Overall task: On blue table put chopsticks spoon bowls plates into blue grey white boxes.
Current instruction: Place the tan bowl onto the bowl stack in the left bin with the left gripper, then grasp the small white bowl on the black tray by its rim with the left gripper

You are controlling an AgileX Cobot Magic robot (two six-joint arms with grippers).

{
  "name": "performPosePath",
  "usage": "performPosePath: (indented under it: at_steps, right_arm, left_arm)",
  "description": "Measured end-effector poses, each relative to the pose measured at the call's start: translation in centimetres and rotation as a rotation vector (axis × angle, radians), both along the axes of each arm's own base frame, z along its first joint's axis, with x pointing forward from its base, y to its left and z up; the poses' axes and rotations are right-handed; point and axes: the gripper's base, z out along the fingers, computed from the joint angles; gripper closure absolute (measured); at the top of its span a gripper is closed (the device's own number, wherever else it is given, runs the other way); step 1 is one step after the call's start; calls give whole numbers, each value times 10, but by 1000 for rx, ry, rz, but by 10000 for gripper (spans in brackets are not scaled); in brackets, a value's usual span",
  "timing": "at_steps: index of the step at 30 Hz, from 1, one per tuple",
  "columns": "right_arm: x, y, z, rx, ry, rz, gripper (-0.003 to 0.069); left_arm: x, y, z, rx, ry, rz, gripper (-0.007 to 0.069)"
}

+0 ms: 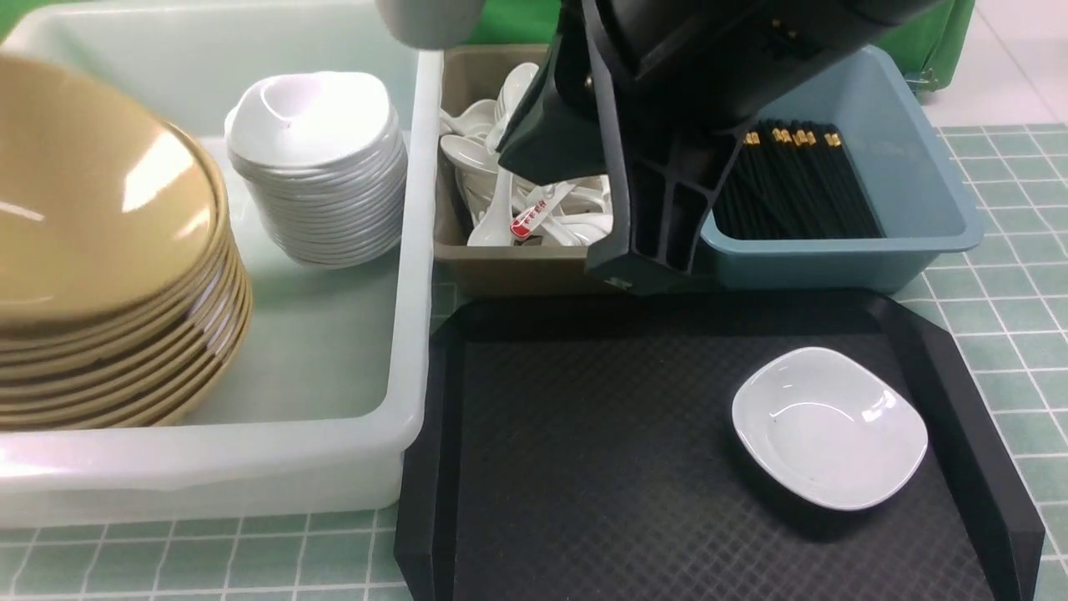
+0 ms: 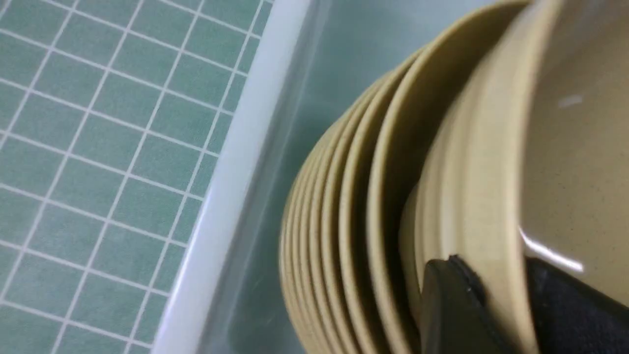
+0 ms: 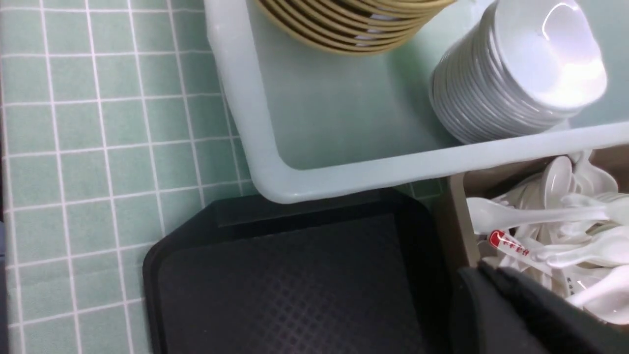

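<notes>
- Straddling the rim of a tan bowl, the left gripper point(image 2: 501, 282) is keeping one finger inside and one outside; whether it is clamping the rim, I cannot tell.
- The right gripper point(image 3: 484, 273) is hanging over the area of the grey box point(image 1: 526, 265), its fingers nearly closed; whether they are holding something, I cannot tell.
- The bowls point(image 1: 92, 209) are leaning in a tilted stack inside the white box point(image 1: 200, 455), at its left side in the front view.
- Beside them, a stack of plates point(image 1: 313, 159) is standing in the same box, tilting slightly.
- One more plate point(image 1: 830, 430) is resting on the black tray point(image 1: 584, 467), toward its right side in the front view, its hollow facing up.
- Each spoon point(image 1: 498, 209) in the grey box is lying in a jumbled pile, one with a red mark point(image 1: 530, 219) showing among them.
- The chopsticks point(image 1: 801, 188) are lying side by side in the blue box point(image 1: 843, 260), their gold bands facing away from the camera.
- The table point(image 1: 1018, 334) is showing its tiled surface around the tray and boxes.
</notes>
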Motion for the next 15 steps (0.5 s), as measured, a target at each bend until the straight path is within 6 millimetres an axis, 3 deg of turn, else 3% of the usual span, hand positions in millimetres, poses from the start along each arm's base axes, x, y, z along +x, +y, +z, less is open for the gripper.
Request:
performPosePath:
  at_steps: [7, 10, 12, 15]
  right_arm:
    - [-1, -2, -2, -26, 10, -2, 613]
    - [1, -4, -2, -48, -2, -20, 612]
    - [2, -5, -2, -51, -7, -29, 612]
    - [7, -8, -8, -68, -2, -114, 612]
  left_arm:
    - [4, 7, -4, 30, 38, 4, 173]
    - [2, 5, 15, 41, 8, 15, 70]
    - [1, 1, 27, 44, -17, 14, 48]
    - [2, -38, 60, 29, -98, -92, 40]
